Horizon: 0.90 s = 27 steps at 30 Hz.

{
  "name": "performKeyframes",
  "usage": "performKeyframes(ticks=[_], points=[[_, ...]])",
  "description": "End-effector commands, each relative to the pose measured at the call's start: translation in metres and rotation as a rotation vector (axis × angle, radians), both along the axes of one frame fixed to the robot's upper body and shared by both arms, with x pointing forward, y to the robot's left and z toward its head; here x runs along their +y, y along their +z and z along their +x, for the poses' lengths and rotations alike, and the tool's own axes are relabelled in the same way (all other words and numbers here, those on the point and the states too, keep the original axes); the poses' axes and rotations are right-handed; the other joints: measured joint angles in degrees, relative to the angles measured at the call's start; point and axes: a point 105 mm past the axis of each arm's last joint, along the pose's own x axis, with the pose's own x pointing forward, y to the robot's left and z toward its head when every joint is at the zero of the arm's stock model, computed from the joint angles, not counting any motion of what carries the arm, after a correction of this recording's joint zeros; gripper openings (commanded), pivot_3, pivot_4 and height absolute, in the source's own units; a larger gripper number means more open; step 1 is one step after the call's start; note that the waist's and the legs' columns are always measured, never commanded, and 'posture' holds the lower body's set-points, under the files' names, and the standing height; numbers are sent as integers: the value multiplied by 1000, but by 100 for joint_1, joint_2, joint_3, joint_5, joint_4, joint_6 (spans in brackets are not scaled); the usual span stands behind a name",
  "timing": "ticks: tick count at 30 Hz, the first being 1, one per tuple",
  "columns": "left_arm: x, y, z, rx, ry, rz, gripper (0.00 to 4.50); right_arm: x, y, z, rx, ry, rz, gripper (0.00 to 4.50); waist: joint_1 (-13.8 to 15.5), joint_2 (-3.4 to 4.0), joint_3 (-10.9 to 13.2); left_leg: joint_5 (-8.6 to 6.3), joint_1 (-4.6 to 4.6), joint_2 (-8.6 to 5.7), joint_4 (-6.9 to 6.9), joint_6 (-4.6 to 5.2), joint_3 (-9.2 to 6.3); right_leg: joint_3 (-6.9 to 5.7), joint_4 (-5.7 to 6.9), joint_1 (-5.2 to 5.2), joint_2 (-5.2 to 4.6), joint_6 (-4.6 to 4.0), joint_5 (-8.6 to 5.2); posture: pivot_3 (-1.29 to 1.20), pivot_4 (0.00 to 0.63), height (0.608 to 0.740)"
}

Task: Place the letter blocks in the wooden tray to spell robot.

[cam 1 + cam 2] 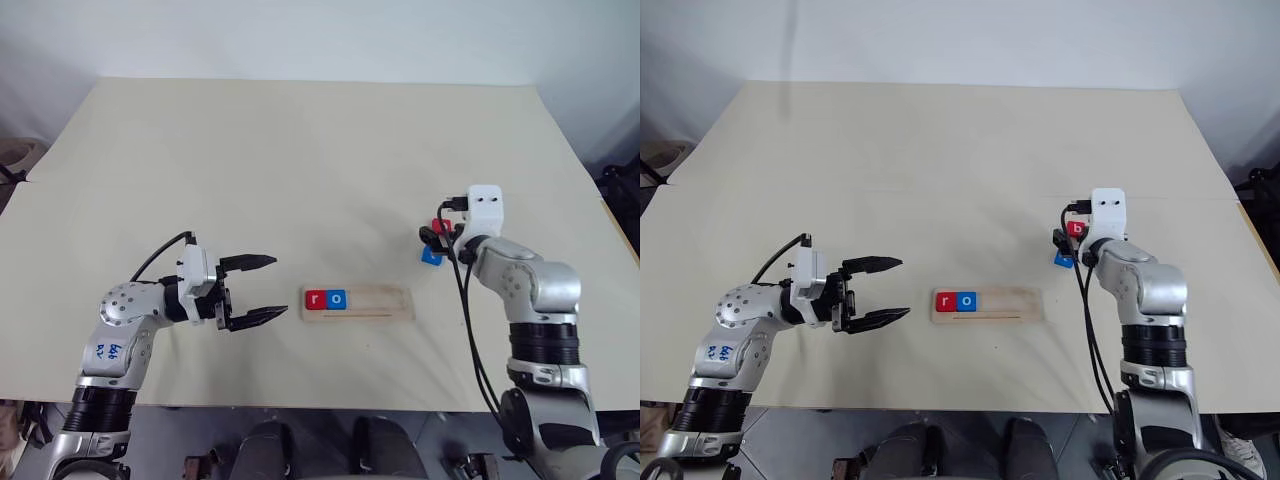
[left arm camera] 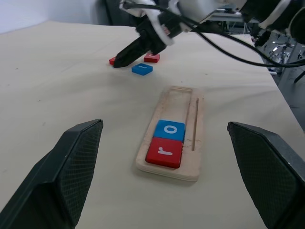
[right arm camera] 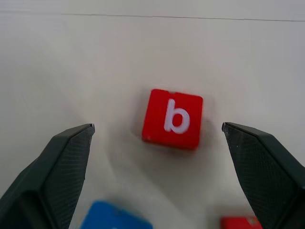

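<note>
Overhead, the wooden tray [image 1: 357, 303] is seen lying flat on the table [image 1: 300, 150], with the red r block [image 1: 316, 299] at its left end and the blue o block [image 1: 337, 298] touching it; the remaining slot is bare. The left gripper [image 1: 262, 289] is held to the left of the tray, its jaws spread and empty. The right gripper [image 1: 1064, 243] is seen to the right of the tray, over loose blocks.

From the left wrist, the tray is framed between spread fingers [image 2: 62, 176], and beyond its far end a loose blue block [image 2: 142, 69] is seen.

From the right wrist, the red b block [image 3: 172, 118] is seen flat on the table between wide-parted fingers [image 3: 52, 174], untouched.
</note>
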Motion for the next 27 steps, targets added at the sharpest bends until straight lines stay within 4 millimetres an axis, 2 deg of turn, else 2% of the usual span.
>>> performKeyframes(ticks=[1,7,9,13,16,19,22,25,27], points=[[3,12,-5,-48,9,-8,4500,-7,8,6,-49,-48,-5,3559,-4,0,0,0,-1,0,0,0,2,1,0,-1,0,0,0,0,150,740],[4,11,-8,-46,22,-9,4500,-8,8,10,-61,-67,2,1475,-48,0,0,0,-1,2,-1,-1,2,1,0,-1,1,0,0,0,150,740],[4,11,-8,-45,24,-10,4500,-5,9,10,-67,-54,13,1465,-58,0,0,0,-1,2,-1,-1,1,1,0,-1,0,0,0,0,150,740],[3,11,-8,-40,19,-12,4500,-1,29,5,-127,-6,23,1465,-98,2,1,0,-4,2,-1,-1,1,1,0,-2,0,0,0,0,150,740],[2,10,-7,-33,9,-12,4500,-4,43,-9,-140,25,8,1465,-107,6,4,0,-14,3,-1,-1,-2,0,0,-11,0,0,0,0,150,740],[0,7,-4,-21,-12,-9,4500,-10,51,-35,-130,34,-3,1465,-91,6,4,0,-21,3,-1,-1,-10,-2,-1,-13,-2,0,0,0,150,740],[-3,6,0,-14,-33,-10,4500,-12,40,-68,-76,32,-13,1465,-51,6,3,0,-28,1,0,-1,-20,-7,-4,-13,-3,0,0,0,150,740],[-6,6,2,-9,-53,-11,4500,-12,30,-94,-39,20,-20,1465,-14,6,3,0,-27,-1,0,0,-19,-7,-4,-13,-1,0,0,0,150,740],[-8,8,3,-10,-78,-10,4500,-9,15,-116,9,8,-5,1465,12,6,3,0,-27,0,0,0,-19,-4,-2,-18,0,0,0,0,150,740]])
